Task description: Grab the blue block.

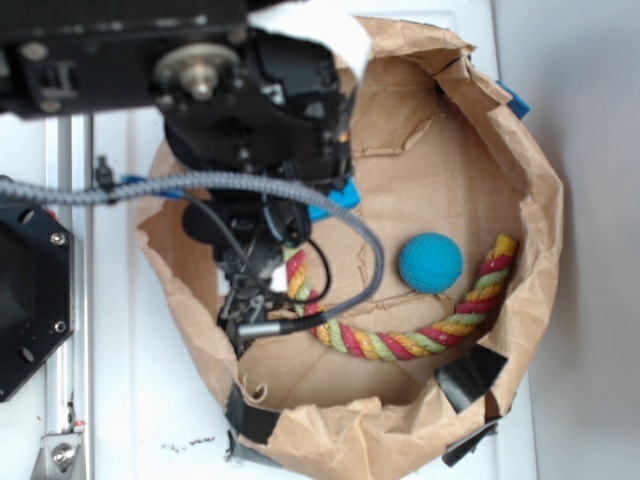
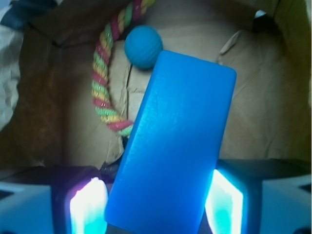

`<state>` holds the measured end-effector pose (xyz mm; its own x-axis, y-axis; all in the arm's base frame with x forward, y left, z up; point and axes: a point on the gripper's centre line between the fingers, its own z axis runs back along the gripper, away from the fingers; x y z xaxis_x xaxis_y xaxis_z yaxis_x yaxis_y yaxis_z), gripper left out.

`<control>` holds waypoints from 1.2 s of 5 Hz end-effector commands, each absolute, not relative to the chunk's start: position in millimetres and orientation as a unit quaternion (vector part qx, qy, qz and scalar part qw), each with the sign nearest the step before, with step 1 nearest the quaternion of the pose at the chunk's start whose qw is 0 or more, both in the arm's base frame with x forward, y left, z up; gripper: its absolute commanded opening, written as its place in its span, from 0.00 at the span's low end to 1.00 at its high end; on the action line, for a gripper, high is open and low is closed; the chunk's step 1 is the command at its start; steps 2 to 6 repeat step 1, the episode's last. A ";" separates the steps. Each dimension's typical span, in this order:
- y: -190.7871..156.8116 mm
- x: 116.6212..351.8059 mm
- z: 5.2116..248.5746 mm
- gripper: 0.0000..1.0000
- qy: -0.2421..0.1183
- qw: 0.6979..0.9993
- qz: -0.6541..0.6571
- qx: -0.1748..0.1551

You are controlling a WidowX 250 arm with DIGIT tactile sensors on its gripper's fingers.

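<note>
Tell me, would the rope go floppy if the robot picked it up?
Probably. The rope lies in a loose curve on the cardboard, so it likely bends and would droop from a grip. Its twisted strands look rough, so it should not slip much. It seems unlikely to roll, unlike the ball beside it.

exterior view overhead, looking down; wrist view close, downward; shared: teal ball (image 1: 430, 263), rope (image 2: 105, 78)
</note>
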<state>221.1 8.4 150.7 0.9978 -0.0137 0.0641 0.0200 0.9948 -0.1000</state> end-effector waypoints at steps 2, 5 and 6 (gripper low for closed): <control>9.1 232.7 156.6 0.00 -0.065 0.998 -0.023 -0.012; 9.1 232.7 156.6 0.00 -0.065 0.998 -0.023 -0.012; 9.1 232.7 156.6 0.00 -0.065 0.998 -0.023 -0.012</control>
